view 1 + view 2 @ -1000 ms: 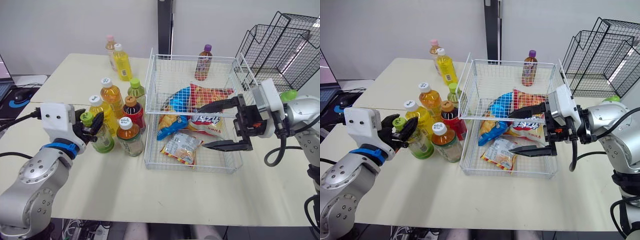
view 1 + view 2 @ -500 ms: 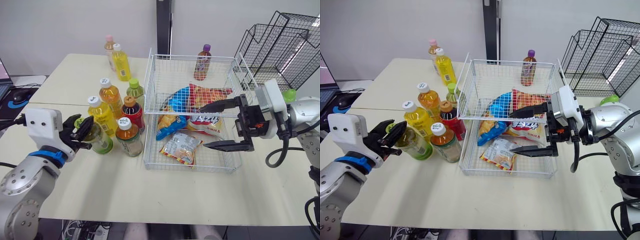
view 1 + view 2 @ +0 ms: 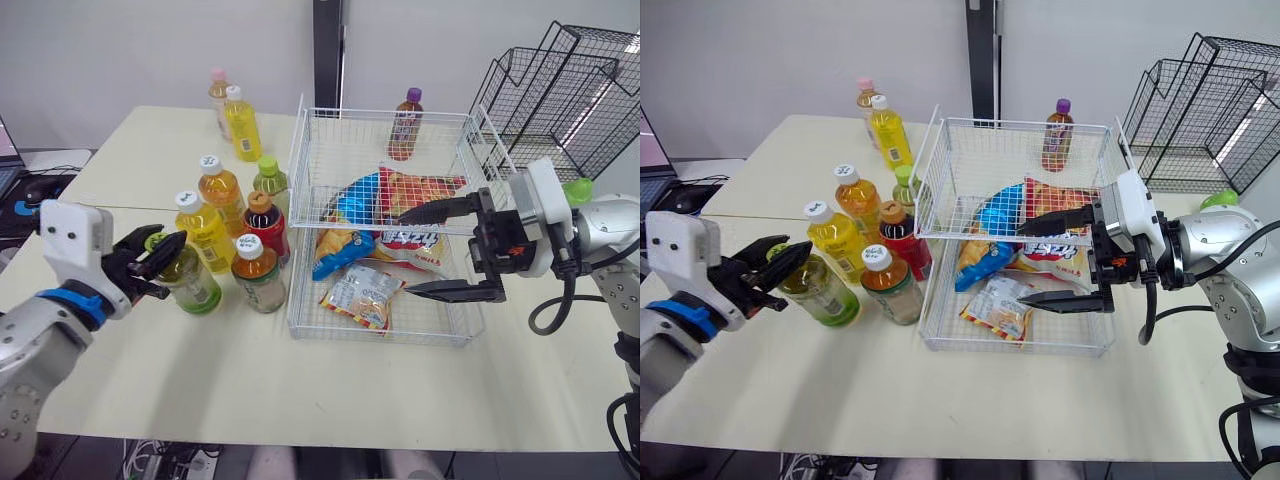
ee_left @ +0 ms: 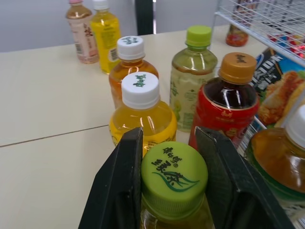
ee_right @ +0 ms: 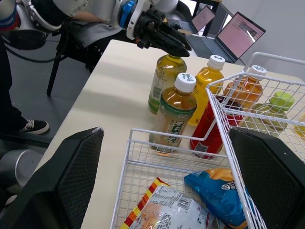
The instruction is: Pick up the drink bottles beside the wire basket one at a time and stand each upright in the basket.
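Observation:
A green-capped tea bottle leans at the near left of a cluster of bottles beside the white wire basket. My left gripper is shut on its cap, one black finger pressed against each side. Behind it stand a yellow bottle, an orange one, a red one, an amber tea and a pale green one. My right gripper hangs open over the basket's right side with nothing between its fingers.
Snack bags lie in the basket. A purple-capped bottle stands at its far wall. Two more bottles stand at the table's back left. Black wire racks rise at the back right. A laptop and mouse lie off the left edge.
My left gripper has drawn back to the left, holding the green-capped bottle by the cap. The bottle has tipped from upright and slid away from the cluster. The right arm has stayed put.

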Robot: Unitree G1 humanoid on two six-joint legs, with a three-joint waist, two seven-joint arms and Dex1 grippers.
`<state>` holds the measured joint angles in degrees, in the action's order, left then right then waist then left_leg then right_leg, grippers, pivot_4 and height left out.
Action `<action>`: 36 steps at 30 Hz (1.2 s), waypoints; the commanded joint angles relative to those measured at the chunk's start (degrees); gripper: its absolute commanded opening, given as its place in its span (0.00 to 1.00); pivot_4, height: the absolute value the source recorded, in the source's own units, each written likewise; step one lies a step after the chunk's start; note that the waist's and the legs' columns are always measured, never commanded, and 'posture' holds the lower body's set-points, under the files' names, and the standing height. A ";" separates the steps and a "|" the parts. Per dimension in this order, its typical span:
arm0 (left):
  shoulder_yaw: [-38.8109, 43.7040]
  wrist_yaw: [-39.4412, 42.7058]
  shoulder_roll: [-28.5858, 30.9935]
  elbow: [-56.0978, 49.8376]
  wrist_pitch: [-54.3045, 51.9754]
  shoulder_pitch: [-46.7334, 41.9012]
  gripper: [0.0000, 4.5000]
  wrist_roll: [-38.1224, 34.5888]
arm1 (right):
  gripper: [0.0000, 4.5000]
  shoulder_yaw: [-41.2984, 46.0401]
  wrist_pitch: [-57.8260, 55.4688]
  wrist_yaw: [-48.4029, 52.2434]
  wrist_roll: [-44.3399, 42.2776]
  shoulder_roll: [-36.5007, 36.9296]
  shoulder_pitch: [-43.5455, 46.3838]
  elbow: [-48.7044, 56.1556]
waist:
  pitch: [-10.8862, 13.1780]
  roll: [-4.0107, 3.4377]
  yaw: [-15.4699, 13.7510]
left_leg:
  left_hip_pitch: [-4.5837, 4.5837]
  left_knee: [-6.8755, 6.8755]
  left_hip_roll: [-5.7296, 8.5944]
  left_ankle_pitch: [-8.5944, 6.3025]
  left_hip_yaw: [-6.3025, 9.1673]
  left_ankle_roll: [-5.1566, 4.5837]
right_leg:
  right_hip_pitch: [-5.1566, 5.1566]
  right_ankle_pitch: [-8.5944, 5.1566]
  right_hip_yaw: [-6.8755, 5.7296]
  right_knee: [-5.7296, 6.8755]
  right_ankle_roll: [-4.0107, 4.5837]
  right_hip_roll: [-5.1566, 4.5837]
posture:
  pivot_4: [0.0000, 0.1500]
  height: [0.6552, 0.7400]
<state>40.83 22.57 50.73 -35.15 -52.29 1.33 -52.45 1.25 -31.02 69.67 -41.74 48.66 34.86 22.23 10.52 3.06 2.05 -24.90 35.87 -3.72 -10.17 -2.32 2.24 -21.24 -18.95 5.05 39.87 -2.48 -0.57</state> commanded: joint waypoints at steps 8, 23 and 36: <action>5.06 15.91 26.57 16.85 -8.19 -17.68 0.30 -15.25 | 1.00 8.56 -2.58 -3.33 -4.46 2.58 -0.90 4.61 | 0.40 -0.01 -0.40 | 0.00 -0.03 0.04 0.00 0.04 0.00 | -0.21 -0.04 -0.21 -0.12 0.04 -0.22 | 1.00 0.84; -44.91 39.80 16.08 53.76 -2.46 -91.87 0.30 6.08 | 1.00 30.64 -10.67 -21.39 -12.45 7.43 -15.75 16.61 | 0.49 -0.16 -0.60 | -1.00 0.21 0.19 0.05 0.49 0.06 | -0.39 -0.04 -0.96 -0.04 0.06 0.31 | 1.00 0.84; -48.71 49.43 -19.06 91.07 23.47 -112.26 0.30 28.59 | 1.00 42.23 -13.73 -35.43 -16.07 6.82 -28.82 25.27 | 0.52 -0.21 -0.44 | -1.28 0.22 0.23 0.08 0.57 0.08 | -0.57 -0.08 -0.98 0.03 0.11 0.32 | 1.00 0.84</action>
<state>-9.65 72.86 31.98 54.86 -33.46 -107.82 -25.50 40.95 -44.93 35.82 -57.90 55.10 6.38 46.37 11.04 2.86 1.61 -26.20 36.10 -3.48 -10.09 -1.75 2.32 -21.81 -19.02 4.07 39.89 -2.37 -0.25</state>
